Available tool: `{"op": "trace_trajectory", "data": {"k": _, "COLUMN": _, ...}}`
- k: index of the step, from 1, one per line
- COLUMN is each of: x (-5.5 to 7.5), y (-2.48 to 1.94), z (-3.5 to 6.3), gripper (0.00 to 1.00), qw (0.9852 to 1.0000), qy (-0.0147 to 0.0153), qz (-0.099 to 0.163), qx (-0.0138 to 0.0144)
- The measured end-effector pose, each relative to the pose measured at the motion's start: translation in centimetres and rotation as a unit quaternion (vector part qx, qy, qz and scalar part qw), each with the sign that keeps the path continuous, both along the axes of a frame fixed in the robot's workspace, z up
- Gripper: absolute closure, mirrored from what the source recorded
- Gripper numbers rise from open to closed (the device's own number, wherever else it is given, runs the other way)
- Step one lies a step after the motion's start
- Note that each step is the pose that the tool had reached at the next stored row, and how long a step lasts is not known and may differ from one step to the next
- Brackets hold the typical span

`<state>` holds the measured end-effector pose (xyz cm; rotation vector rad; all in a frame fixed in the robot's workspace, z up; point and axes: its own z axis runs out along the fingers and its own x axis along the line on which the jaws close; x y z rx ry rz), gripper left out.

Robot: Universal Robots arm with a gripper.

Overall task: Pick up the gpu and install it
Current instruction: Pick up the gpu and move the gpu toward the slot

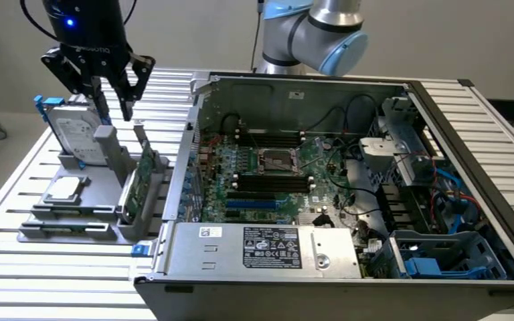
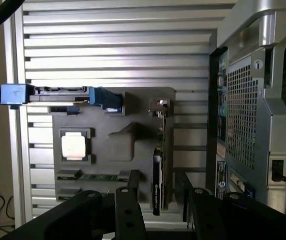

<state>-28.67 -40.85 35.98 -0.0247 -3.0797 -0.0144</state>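
Note:
The gpu stands on edge in a slot of the grey holder, its green board facing the exterior view's right. In the wrist view the gpu is seen edge-on, with its silver bracket at one end. My gripper hangs open above the holder, higher than the card and apart from it. Its black fingers stand either side of the card's line, and nothing is between them at the gripper.
A silver hard drive with blue frame stands in the same holder, beside a small square chip. The open computer case with its motherboard lies at the exterior view's right, its wall close to the holder.

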Motion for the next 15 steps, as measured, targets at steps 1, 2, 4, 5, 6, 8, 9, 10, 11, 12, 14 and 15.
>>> {"op": "trace_trajectory", "data": {"k": 1, "x": 0.0, "y": -0.17, "z": -0.18, "gripper": 0.58, "qw": 1.0000, "qy": 0.0000, "qz": 0.000, "qx": 0.0000}}
{"op": "trace_trajectory", "data": {"k": 2, "x": 0.0, "y": -0.35, "z": -0.36, "gripper": 0.58, "qw": 1.0000, "qy": 0.0000, "qz": 0.000, "qx": 0.0000}}
{"op": "trace_trajectory", "data": {"k": 4, "x": 0.0, "y": -0.69, "z": -0.72, "gripper": 0.58, "qw": 1.0000, "qy": -0.0001, "qz": 0.000, "qx": 0.0001}}
{"op": "trace_trajectory", "data": {"k": 5, "x": 0.0, "y": -0.86, "z": -0.91, "gripper": 0.58, "qw": 1.0000, "qy": -0.0001, "qz": 0.000, "qx": 0.0001}}
{"op": "trace_trajectory", "data": {"k": 6, "x": 0.0, "y": -1.02, "z": -1.10, "gripper": 0.58, "qw": 1.0000, "qy": -0.0001, "qz": 0.000, "qx": 0.0001}}
{"op": "trace_trajectory", "data": {"k": 8, "x": 0.0, "y": -1.28, "z": -1.46, "gripper": 0.58, "qw": 1.0000, "qy": 0.0000, "qz": 0.001, "qx": 0.0000}}
{"op": "trace_trajectory", "data": {"k": 9, "x": 0.0, "y": -1.39, "z": -1.63, "gripper": 0.58, "qw": 1.0000, "qy": 0.0000, "qz": 0.001, "qx": 0.0000}}
{"op": "trace_trajectory", "data": {"k": 10, "x": 0.0, "y": -1.48, "z": -1.82, "gripper": 0.58, "qw": 1.0000, "qy": 0.0000, "qz": 0.002, "qx": 0.0000}}
{"op": "trace_trajectory", "data": {"k": 11, "x": 0.0, "y": -1.55, "z": -1.99, "gripper": 0.58, "qw": 1.0000, "qy": 0.0000, "qz": 0.002, "qx": 0.0000}}
{"op": "trace_trajectory", "data": {"k": 12, "x": 0.0, "y": -1.61, "z": -2.17, "gripper": 0.58, "qw": 1.0000, "qy": 0.0000, "qz": 0.003, "qx": 0.0000}}
{"op": "trace_trajectory", "data": {"k": 14, "x": 0.0, "y": -1.69, "z": -2.54, "gripper": 0.58, "qw": 1.0000, "qy": 0.0000, "qz": 0.005, "qx": 0.0000}}
{"op": "trace_trajectory", "data": {"k": 15, "x": 0.0, "y": -1.71, "z": -2.73, "gripper": 0.58, "qw": 1.0000, "qy": 0.0000, "qz": 0.006, "qx": 0.0001}}
